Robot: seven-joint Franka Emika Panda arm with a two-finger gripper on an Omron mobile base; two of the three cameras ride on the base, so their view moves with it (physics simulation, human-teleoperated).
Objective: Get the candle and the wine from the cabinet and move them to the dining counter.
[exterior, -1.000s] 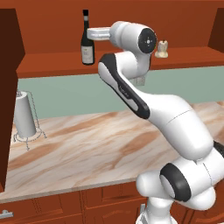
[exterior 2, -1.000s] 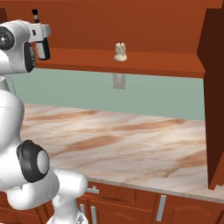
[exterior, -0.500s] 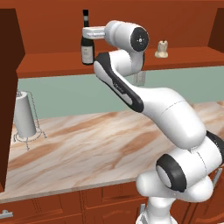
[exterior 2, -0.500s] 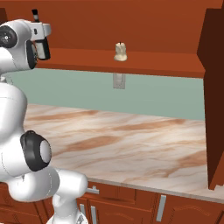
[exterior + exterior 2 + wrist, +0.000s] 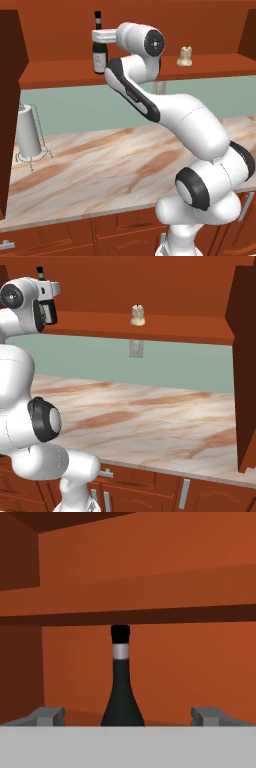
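Gripper [image 5: 123, 716] spread wide, holding nothing. Wine [image 5: 122, 684] stands upright on the cabinet [image 5: 60, 73] shelf, dead ahead at 12 o'clock between the fingertips [image 5: 49, 716], long axis vertical. Candle [image 5: 185, 55] sits well off at 3 o'clock.

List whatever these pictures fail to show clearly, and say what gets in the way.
- Wine bottle: its lower body and label are cut off at the bottom of the hand view.
- Wine bottle in the left base view: the gripper crosses its neck, hiding any contact.
- Candle: so small in the right base view that the wick is just a dark tip.
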